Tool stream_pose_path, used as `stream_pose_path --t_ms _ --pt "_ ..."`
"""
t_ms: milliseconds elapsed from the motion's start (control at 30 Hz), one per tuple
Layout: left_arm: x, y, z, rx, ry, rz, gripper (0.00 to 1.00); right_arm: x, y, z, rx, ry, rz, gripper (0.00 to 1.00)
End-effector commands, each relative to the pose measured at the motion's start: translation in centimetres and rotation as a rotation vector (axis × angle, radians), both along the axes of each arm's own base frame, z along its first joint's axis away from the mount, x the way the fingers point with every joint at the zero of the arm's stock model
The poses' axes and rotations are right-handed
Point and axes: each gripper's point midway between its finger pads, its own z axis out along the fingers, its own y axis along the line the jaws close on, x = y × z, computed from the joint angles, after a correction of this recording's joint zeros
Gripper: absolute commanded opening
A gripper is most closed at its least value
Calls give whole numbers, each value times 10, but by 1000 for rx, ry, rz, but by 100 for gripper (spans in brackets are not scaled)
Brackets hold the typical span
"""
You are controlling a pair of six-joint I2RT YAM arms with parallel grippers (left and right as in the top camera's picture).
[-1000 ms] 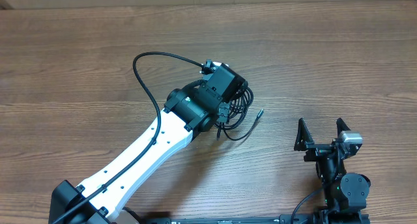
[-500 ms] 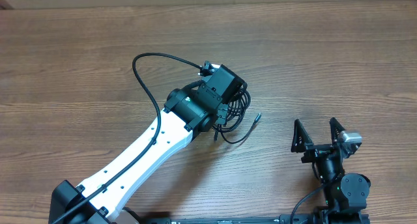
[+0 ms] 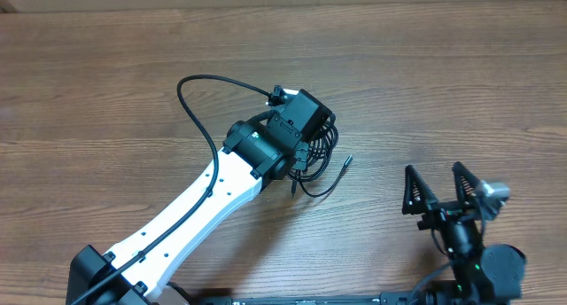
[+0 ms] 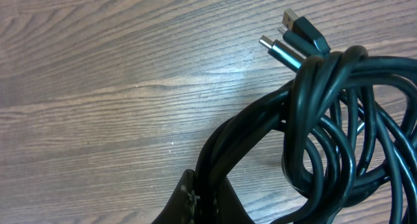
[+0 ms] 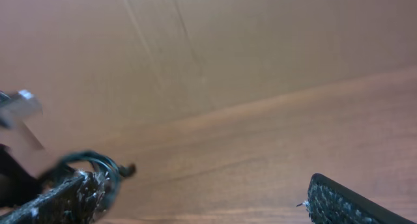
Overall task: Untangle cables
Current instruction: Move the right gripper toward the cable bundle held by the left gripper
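Note:
The cables (image 3: 324, 152) hang as a tangled black bundle above mid-table, with one plug end (image 3: 347, 160) poking out to the right. In the left wrist view the bundle (image 4: 326, 139) loops on the right, and a teal-tipped plug (image 4: 279, 52) and a USB plug (image 4: 303, 30) point up left. My left gripper (image 4: 207, 188) is shut on a few strands at the bundle's left side. Seen from above, its fingers are hidden under the wrist head (image 3: 301, 119). My right gripper (image 3: 437, 186) stands open and empty, apart from the bundle, to its lower right. Its view shows blurred cables (image 5: 98, 164) beyond the left finger (image 5: 62, 199).
The white left arm (image 3: 195, 203) runs from the lower left corner to mid-table. Its own thicker black wire (image 3: 199, 101) arches up to the left. The wooden table (image 3: 461, 74) stretches around the bundle.
The right gripper has risen a little, still open. The cable's free plug end has shifted a little down and left. The left arm has barely moved.

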Motion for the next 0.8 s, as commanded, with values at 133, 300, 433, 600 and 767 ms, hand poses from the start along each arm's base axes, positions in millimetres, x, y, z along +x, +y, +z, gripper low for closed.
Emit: stream_pose_path --t_ms 133,300,433,600,767 --pt "-1 -6 12 -101 -13 95 4 -10 0 44 9 12 2 100" --pt "-3 -9 12 -124 1 108 4 -3 4 54 11 135 24 100" --pt "-3 -9 12 -140 4 131 4 5 15 62 21 243 89 100" --pt "0 -16 14 -181 -2 139 4 12 47 72 57 312 287 100" --pt "5 -22 24 -229 -35 132 4 16 75 78 91 313 475 100"
